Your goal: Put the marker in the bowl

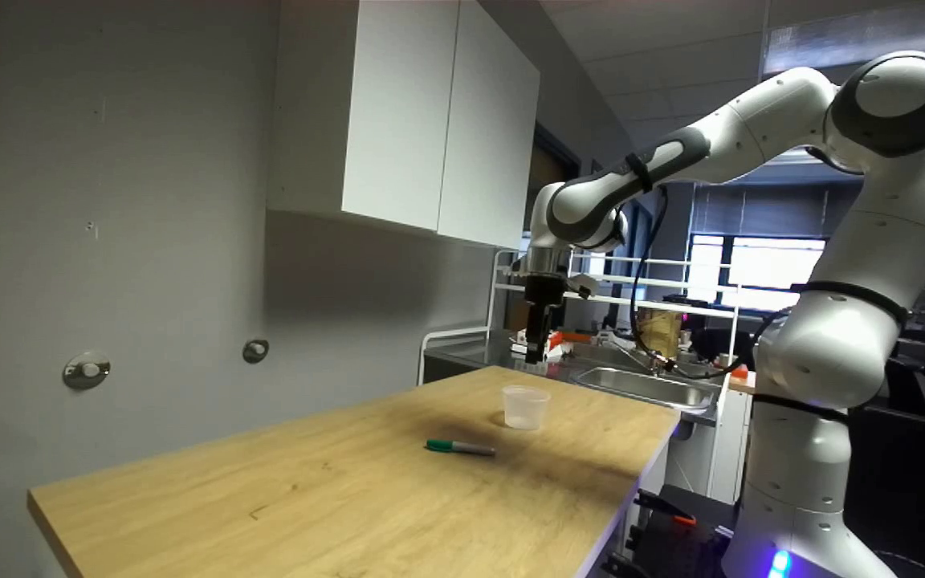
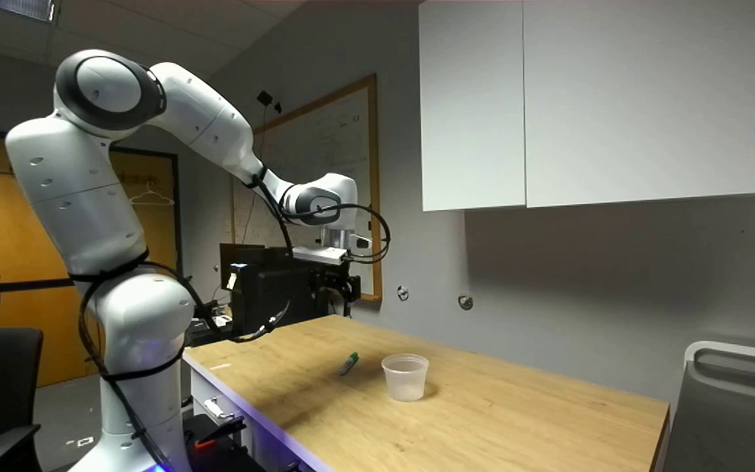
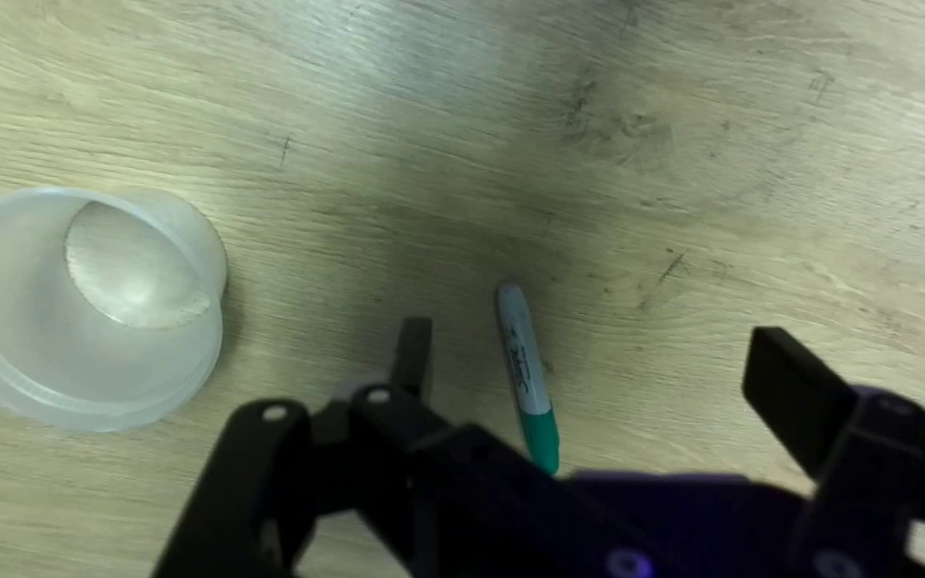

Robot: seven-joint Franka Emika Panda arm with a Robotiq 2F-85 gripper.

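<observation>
The tool (image 3: pixel 595 361) hangs above the surface (image 1: pixel 270 498), jaws spread wide, gripping nothing! And there's the green-capped marker (image 3: pixel 525 365), lying flat, near the translucent bowl (image 2: pixel 406 381) but not touching it.

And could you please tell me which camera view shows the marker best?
The wrist view: there the marker looks largest, and its lettering, grey barrel and green cap show clearly. In both exterior views it lies small on the table, green cap visible, lettering unreadable.

looks like a lab: whiteboard (image 2: pixel 325 151), sink (image 1: pixel 651 387), robot arm (image 1: pixel 884 241)
</observation>
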